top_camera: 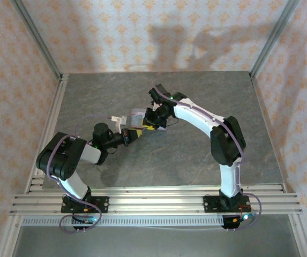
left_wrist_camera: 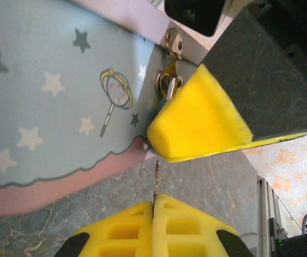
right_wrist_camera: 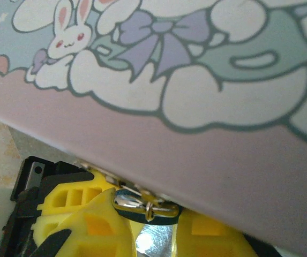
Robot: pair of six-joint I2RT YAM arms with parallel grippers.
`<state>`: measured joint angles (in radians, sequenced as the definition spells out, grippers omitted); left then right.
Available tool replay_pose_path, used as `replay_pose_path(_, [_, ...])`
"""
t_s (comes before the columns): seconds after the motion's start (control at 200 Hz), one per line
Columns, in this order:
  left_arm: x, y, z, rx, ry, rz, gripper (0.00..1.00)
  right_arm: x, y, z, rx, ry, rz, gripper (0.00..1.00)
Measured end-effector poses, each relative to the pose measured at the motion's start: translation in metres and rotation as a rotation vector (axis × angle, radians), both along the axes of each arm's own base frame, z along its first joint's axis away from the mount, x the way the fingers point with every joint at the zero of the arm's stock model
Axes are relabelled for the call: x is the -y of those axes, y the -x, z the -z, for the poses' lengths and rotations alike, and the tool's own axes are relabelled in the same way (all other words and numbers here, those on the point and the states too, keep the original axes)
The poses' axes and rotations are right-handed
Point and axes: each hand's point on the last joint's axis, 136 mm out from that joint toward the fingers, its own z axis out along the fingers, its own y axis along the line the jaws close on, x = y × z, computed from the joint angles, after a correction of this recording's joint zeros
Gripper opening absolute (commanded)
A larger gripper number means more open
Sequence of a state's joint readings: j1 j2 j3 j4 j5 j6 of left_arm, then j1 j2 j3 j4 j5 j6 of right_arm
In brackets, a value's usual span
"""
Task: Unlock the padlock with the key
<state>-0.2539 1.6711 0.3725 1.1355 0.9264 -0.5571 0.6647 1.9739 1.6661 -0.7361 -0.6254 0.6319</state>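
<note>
The key (left_wrist_camera: 156,179) is a thin pale blade that sticks out edge-on from my left gripper (left_wrist_camera: 154,201), whose yellow fingers are shut on it. Its tip stands just short of the right gripper's yellow finger (left_wrist_camera: 196,120), below the tin's metal clasp (left_wrist_camera: 169,80). The padlock (right_wrist_camera: 137,217) is dark teal with a small metal shackle and hangs from the clasp under the tin's lid. My right gripper (right_wrist_camera: 148,227) is shut on it, a yellow finger on each side. In the top view both grippers (top_camera: 129,134) (top_camera: 152,122) meet at the tin (top_camera: 137,116).
The pastel tin box (left_wrist_camera: 51,96), blue with stars and a pink scalloped band, stands close in front of both cameras; its bunny lid (right_wrist_camera: 158,59) is above the padlock. Grey marbled table (top_camera: 185,160) lies all around, with patterned walls at the sides.
</note>
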Motion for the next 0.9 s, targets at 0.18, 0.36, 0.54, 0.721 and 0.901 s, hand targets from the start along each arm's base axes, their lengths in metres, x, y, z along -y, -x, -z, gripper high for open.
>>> replay_pose_path(0.18, [-0.0001,0.0003,-0.0007,-0.005,0.007,-0.002,0.0,-0.0018,-0.0017,0.0001,0.005,-0.011,0.002,0.0])
replay_pose_path(0.36, [0.0001,-0.0002,-0.0027,-0.004,0.016,-0.004,0.0,-0.0016,-0.0021,0.0008,0.004,-0.012,0.006,0.0])
replay_pose_path(0.54, [-0.0005,0.0006,-0.0018,-0.004,0.015,-0.007,0.0,-0.0004,-0.0044,0.0005,0.003,-0.017,0.013,0.0])
replay_pose_path(0.721, [-0.0036,0.0037,0.0022,-0.009,0.012,-0.024,0.0,0.0001,-0.0058,0.0008,-0.001,-0.022,0.022,0.0])
replay_pose_path(0.901, [-0.007,0.004,0.001,0.001,0.005,-0.047,0.0,-0.0016,-0.0041,0.0015,-0.01,-0.034,0.018,0.0])
